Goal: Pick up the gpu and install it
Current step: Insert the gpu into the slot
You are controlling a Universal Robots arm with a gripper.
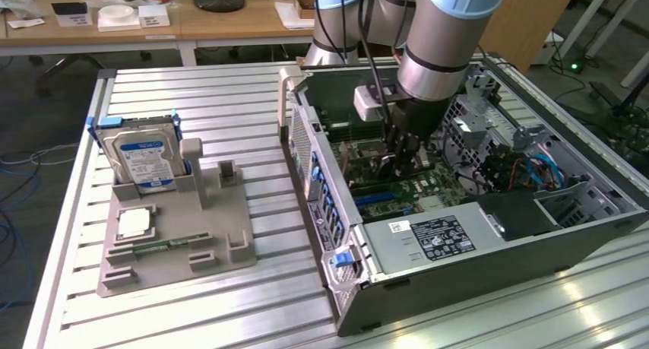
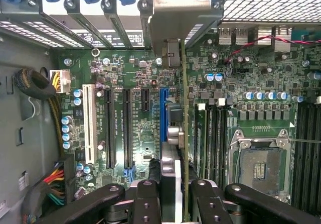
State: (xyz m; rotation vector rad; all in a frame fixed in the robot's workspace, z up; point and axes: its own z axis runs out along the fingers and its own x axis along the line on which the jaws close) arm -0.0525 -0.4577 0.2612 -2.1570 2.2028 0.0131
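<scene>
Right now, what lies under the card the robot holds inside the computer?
The gpu, clamped in the gripper, hangs edge-on above the green motherboard, beside a blue slot and black slots. The strip directly under it is covered.

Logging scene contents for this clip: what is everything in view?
gpu: one, green, silvery bracket, edge-on over the motherboard
computer case: one, dark grey, open, exterior view's right
motherboard: one, green, inside the case
hard drive: one, silver, blue label, upright in the fixture
fixture: one, grey, exterior view's left
table: one, silvery, slatted
pincer: one, black, shut on the gpu
arm: one, silver-grey, reaching into the case
</scene>
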